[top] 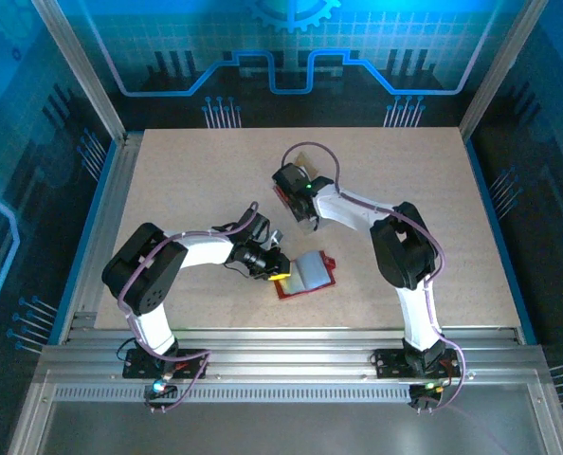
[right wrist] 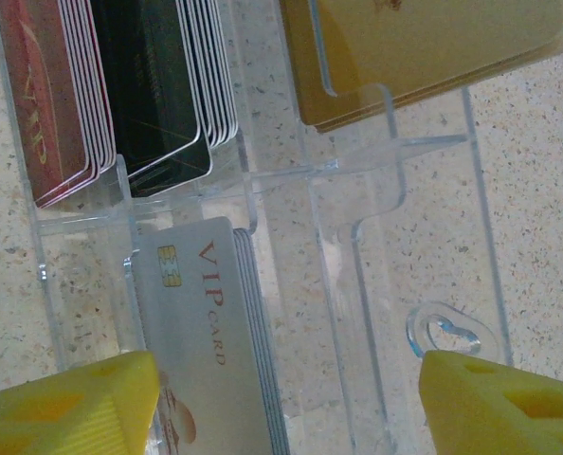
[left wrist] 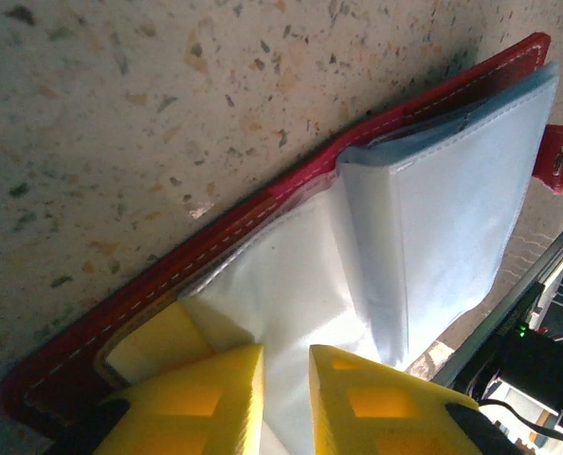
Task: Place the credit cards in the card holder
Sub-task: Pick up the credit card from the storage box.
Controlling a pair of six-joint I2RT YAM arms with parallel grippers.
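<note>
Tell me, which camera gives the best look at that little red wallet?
The left wrist view: it sees the red wallet close up, lying open, with its stitched edge, clear inner sleeves and snap tab plain. The top external view shows it whole but small, open on the table.

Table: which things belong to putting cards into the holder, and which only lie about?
Job: card holder, silver VIP cards, left gripper part open at the holder's sleeve, right gripper open over those cards.
Lying about: clear box, red cards, black cards, gold cards.
</note>
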